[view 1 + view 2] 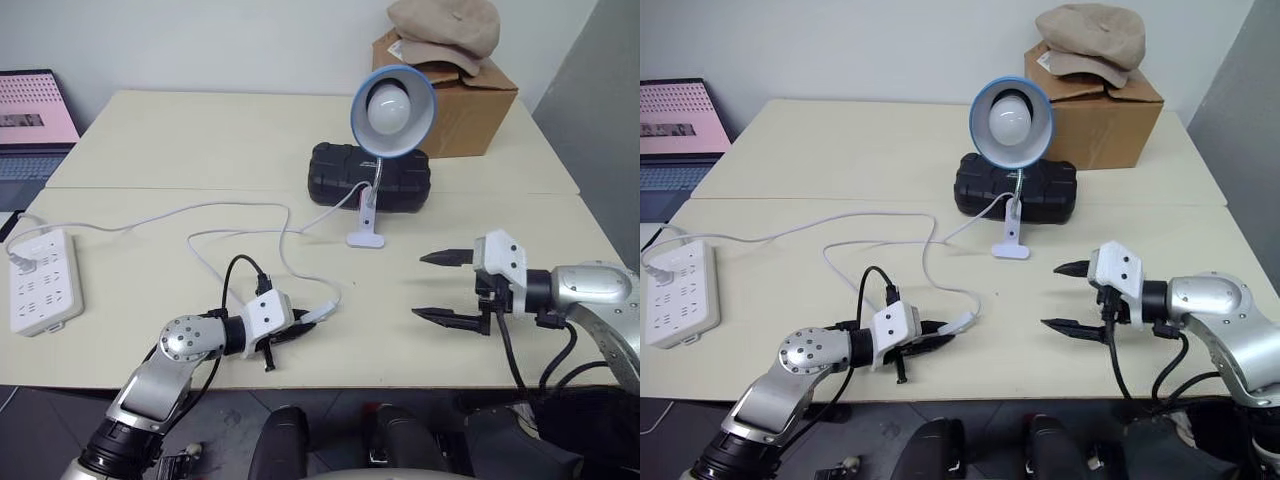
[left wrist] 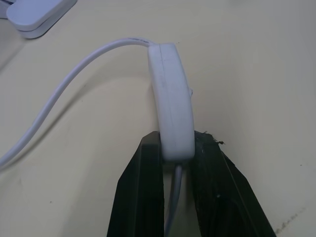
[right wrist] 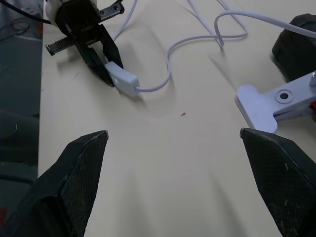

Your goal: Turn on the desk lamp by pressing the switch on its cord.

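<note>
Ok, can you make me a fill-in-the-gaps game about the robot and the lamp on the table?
1. The left gripper is shut on the white ____.
2. The right gripper hangs over the table with its fingers ____.
3. The desk lamp stands in front of a black case, and its bulb is ____.
4. A tan hat lies on top of the cardboard ____.

Missing words: switch; open; off; box
</note>
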